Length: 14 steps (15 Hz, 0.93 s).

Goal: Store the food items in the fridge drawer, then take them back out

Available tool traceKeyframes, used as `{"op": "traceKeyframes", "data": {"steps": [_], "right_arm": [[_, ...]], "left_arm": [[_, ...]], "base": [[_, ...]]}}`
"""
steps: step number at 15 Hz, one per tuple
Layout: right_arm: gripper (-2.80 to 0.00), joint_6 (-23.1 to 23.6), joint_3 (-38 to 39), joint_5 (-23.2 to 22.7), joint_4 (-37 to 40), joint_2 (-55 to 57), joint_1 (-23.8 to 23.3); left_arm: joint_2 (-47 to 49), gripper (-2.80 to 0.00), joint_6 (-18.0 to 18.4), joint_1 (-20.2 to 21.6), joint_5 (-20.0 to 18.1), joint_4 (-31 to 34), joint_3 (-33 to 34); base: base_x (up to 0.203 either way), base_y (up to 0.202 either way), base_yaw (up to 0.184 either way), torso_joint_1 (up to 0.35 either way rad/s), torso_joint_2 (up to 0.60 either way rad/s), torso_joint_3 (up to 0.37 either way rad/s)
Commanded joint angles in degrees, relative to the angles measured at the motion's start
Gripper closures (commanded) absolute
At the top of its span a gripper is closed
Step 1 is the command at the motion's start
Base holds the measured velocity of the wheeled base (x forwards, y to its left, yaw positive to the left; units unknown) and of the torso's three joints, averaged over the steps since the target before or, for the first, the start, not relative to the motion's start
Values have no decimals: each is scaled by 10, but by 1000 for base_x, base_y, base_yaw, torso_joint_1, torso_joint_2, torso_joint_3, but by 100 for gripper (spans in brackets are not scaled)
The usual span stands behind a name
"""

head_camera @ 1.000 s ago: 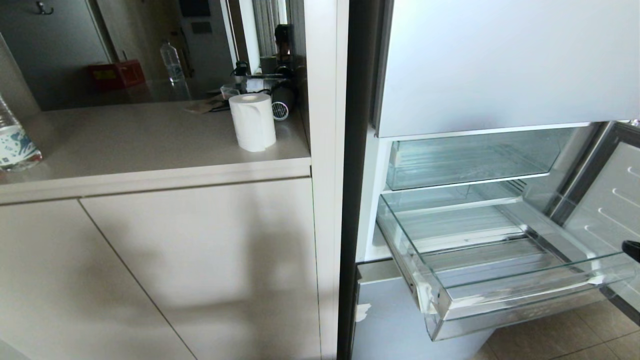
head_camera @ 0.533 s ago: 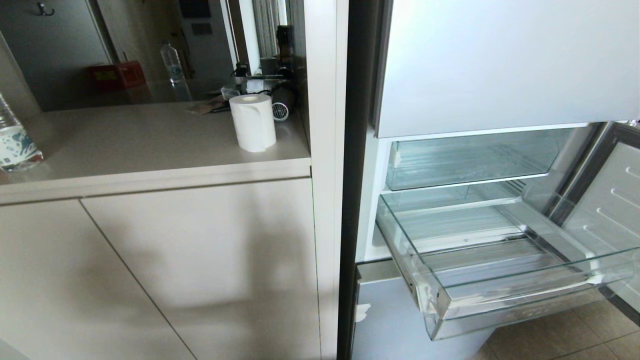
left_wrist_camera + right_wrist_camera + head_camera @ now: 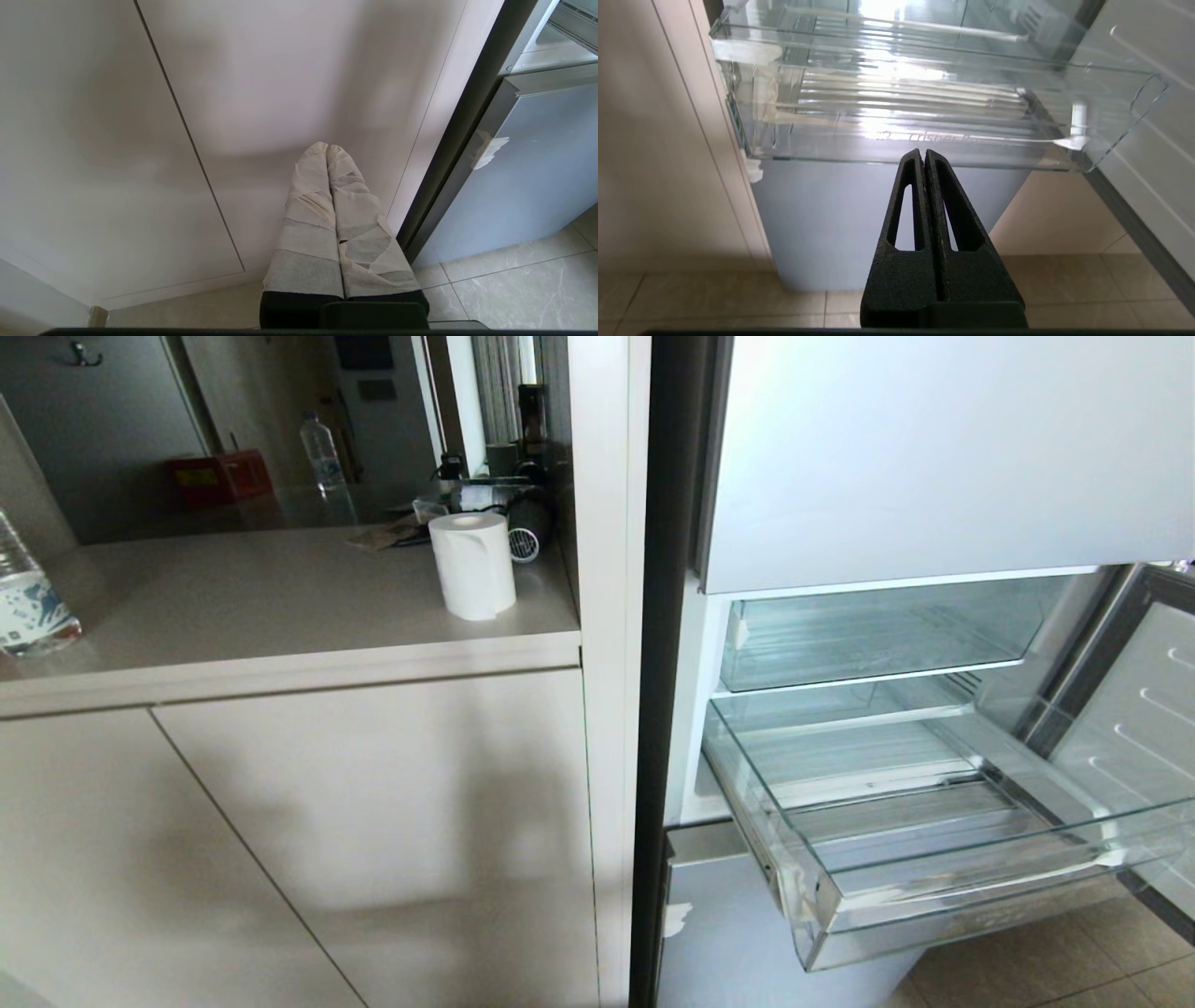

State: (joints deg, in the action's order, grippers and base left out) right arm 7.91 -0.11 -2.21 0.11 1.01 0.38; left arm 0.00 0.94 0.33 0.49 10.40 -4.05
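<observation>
While you look through the head view, the fridge drawer [image 3: 934,859] stands pulled out at lower right, holding nothing. Your left wrist view shows the left gripper [image 3: 327,148] pressed together before a cabinet door [image 3: 261,93]; your right wrist view shows the right gripper [image 3: 923,153] closed below the drawer's front lip [image 3: 896,140].

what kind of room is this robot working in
Most likely a home kitchen: a pale blue-grey fridge stands open with its clear plastic pull-out drawer extended, beside beige cabinets under a countertop holding a white paper roll.
</observation>
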Motion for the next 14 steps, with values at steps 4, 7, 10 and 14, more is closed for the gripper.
{"op": "traceKeyframes", "data": {"steps": [4,7,10,14], "right_arm": [[0,-8,1,4,3,-11,0],[0,-4,1,4,2,-11,0],[0,-9,1,4,2,-11,0],[0,-9,2,5,2,-11,0]], "left_arm": [[1,0,-1,0,0,1,0],[1,0,-1,0,0,1,0],[1,0,-1,0,0,1,0],[1,0,-1,0,0,1,0]], "base": [[0,0,0,0,0,0],[-1,0,-59,4,1,3],[-1,6,-173,1,2,1],[0,8,-175,5,3,3]]}}
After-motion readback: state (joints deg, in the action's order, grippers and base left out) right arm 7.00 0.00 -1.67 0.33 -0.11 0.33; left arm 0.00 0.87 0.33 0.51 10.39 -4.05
